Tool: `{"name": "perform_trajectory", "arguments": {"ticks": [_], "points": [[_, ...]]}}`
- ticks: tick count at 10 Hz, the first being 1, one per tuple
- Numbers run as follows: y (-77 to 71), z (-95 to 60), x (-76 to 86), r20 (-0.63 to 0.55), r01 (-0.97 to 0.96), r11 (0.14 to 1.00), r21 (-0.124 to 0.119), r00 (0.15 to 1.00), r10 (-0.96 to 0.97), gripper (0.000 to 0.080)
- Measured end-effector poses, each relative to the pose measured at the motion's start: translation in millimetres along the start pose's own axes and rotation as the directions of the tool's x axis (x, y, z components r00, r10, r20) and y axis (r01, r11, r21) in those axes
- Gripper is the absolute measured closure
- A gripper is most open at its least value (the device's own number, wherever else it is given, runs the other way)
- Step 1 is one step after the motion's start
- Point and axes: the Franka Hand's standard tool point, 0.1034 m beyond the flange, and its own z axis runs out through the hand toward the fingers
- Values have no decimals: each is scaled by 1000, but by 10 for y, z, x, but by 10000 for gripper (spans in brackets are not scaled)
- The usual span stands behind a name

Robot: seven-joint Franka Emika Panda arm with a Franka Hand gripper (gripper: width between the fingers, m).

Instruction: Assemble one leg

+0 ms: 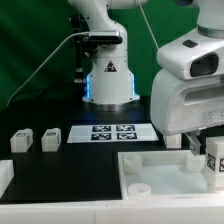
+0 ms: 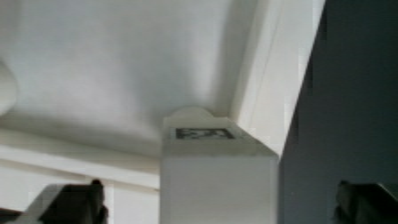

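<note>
A leg (image 2: 221, 175), a white square post with a black-and-white tag, stands upright between my jaws, over a corner of the large white panel (image 2: 107, 80). The dark fingers (image 2: 75, 202) stand apart from it on both sides, so my gripper (image 2: 217, 200) is open around it. In the exterior view my gripper (image 1: 207, 152) is at the right, with the leg (image 1: 214, 160) below it at the panel's (image 1: 165, 170) right side. Whether the leg's foot touches the panel is hidden.
Two more legs (image 1: 20, 141) (image 1: 50, 138) lie on the black table at the exterior view's left. The marker board (image 1: 112, 131) lies in front of the robot base (image 1: 108, 80). A white part (image 1: 4, 178) shows at the left edge.
</note>
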Motion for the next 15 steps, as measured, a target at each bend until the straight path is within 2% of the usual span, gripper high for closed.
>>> {"name": "perform_trajectory", "arguments": {"ticks": [2, 4, 5, 7, 8, 13, 14, 15], "points": [[5, 56, 32, -34, -2, 1000, -3, 999, 2, 150], [-8, 187, -21, -49, -1, 1000, -7, 999, 0, 150], [-3, 182, -19, -48, -1, 1000, -7, 999, 1, 150], [-2, 189, -22, -47, -2, 1000, -7, 999, 1, 412], [26, 187, -23, -48, -4, 1000, -11, 999, 3, 505], [25, 193, -24, -48, -45, 999, -6, 998, 45, 505], [18, 193, -23, -48, -113, 994, 2, 992, 112, 505], [10, 198, -18, -48, -299, 954, 15, 953, 300, 505]]}}
